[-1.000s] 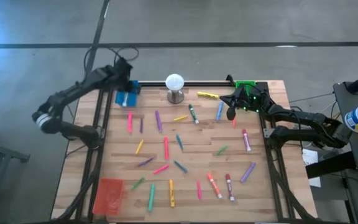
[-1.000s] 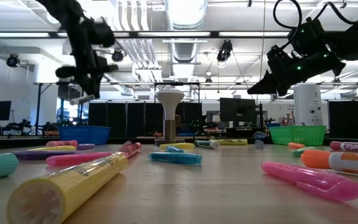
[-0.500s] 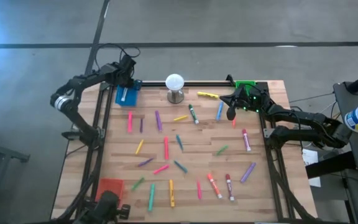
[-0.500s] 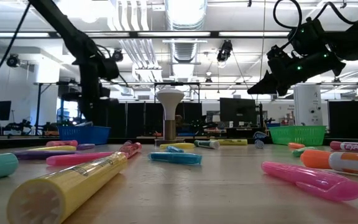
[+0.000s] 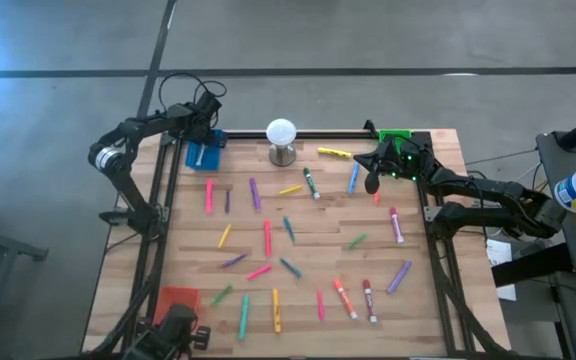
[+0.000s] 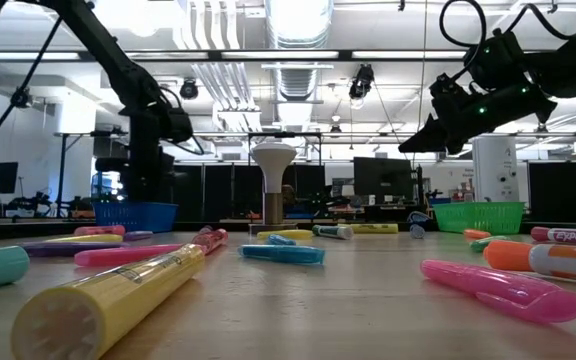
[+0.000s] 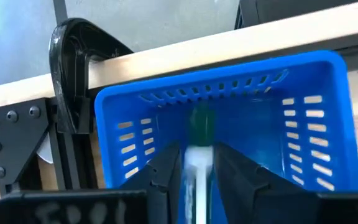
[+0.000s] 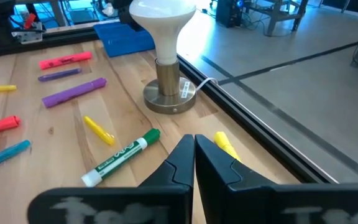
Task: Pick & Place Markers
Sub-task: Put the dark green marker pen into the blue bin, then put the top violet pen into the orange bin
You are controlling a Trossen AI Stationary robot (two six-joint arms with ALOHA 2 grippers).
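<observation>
We see the wooden desk (image 5: 408,250) filling the overhead view, with the markers (image 5: 266,238) strewn across it from the centre out toward six o'clock, lying flat in pink, yellow, green, purple, teal and orange.

At eleven o'clock sits the blue tray (image 5: 204,152), and the left hand (image 5: 205,122) hovers right at its far edge. From its wrist view we look down between the fingers (image 7: 166,171), which are spread around a green-capped marker (image 7: 197,155) that they are only now letting go over the tray (image 7: 229,106). We can't tell whether they still touch it.

At one o'clock is the green tray (image 5: 396,137), and just beside it the right hand (image 5: 368,175) hangs above the desk, fingers pressed together and holding nothing. Below its fingertips (image 8: 194,149) lie a green marker (image 8: 122,157) and a yellow marker (image 8: 98,130), with another yellow one (image 8: 225,144) partly hidden behind the fingers.

At twelve o'clock stands the white ball on its metal stand (image 5: 282,140). Down at seven o'clock, the red tray (image 5: 173,300) rests at the desk's corner.
</observation>
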